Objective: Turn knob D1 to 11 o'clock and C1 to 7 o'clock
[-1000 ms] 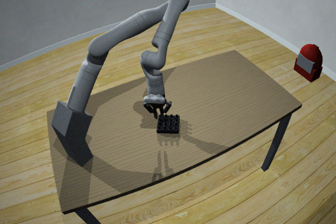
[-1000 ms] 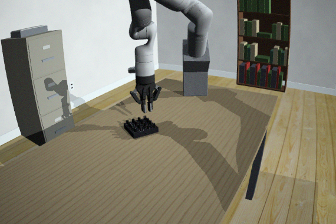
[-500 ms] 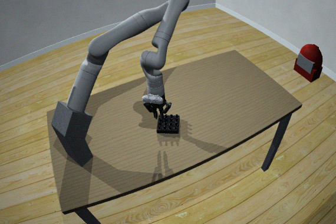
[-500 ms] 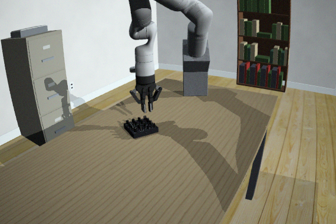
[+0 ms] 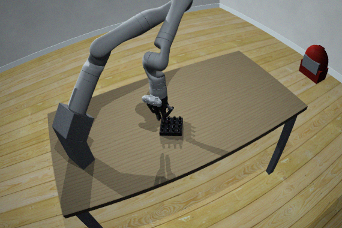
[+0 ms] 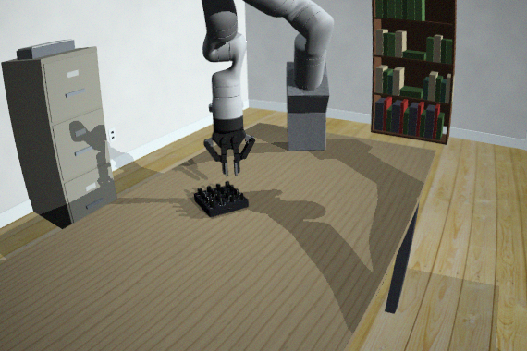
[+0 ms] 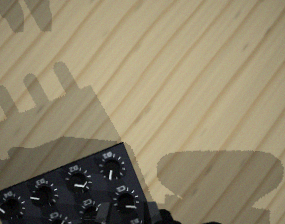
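Note:
The black knob box stands flat on the table. In the wrist view it is at lower left, rotated, with printed names upside down. Knob D1 is at its upper right corner; its white line points about 6 o'clock. Knob C1 is below it; its line points about 4 o'clock. My gripper is partly open, with nothing between the fingers. It hangs above the knob tops near the column 1 side; which knob it is over I cannot tell. The socket is hidden.
Knob D2 is beside D1, and knob C2 is beside C1, with narrow gaps between them. Other knobs stand close by. The wooden table surrounds the box. Arm and knob shadows fall across the table.

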Available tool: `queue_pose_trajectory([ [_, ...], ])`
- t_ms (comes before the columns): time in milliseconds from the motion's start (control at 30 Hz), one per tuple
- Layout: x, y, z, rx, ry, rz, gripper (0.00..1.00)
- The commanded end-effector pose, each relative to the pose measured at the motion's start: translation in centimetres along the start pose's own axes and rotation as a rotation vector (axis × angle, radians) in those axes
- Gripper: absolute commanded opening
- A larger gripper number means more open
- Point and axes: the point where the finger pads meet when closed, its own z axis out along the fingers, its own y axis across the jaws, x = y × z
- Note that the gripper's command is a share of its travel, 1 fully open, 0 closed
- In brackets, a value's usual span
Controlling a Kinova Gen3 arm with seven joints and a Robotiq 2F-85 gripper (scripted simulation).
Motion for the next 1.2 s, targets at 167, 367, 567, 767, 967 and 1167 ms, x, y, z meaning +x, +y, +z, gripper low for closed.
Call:
queue_pose_trajectory([
  [167, 0.13, -0.11, -0.16, 0.001, 0.001, 0.189, 0.19],
  [367, 0.17, -0.10, -0.21, 0.001, 0.002, 0.310, 0.19],
  [567, 0.22, -0.08, -0.29, 0.001, 0.002, 0.508, 0.19],
  [767, 0.26, -0.06, -0.39, 0.000, 0.002, 0.721, 0.19],
  [967, 0.28, -0.05, -0.47, 0.000, 0.002, 0.870, 0.19],
  [1167, 0.29, -0.04, -0.59, 0.000, 0.002, 1.097, 0.19],
])
